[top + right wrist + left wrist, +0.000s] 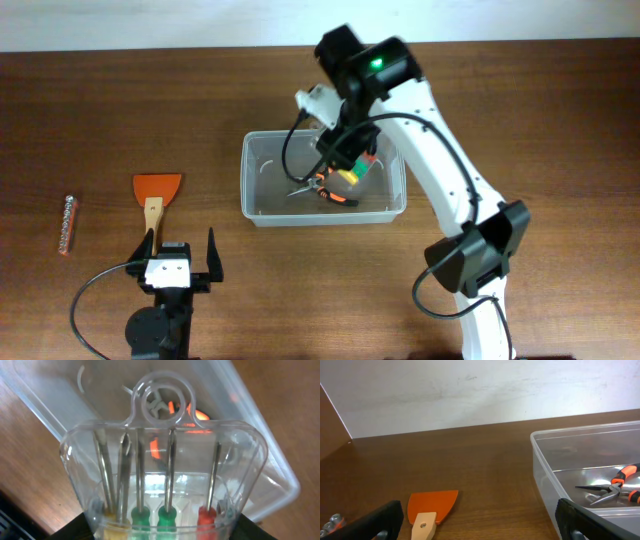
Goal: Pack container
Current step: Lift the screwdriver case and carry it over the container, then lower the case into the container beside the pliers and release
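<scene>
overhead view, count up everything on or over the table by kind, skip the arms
container: 1
pliers, lying in the container: 1
case of screwdrivers, held over the container: 1
scraper with an orange blade: 1
strip of small metal bits: 1
total: 5

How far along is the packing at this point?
Done: the pliers lie inside the container. In hand: the right gripper holds the clear case of screwdrivers over the container, not yet released. Remaining: the orange scraper and the strip of metal bits sit on the table; the left gripper is open near the scraper's handle.
</scene>
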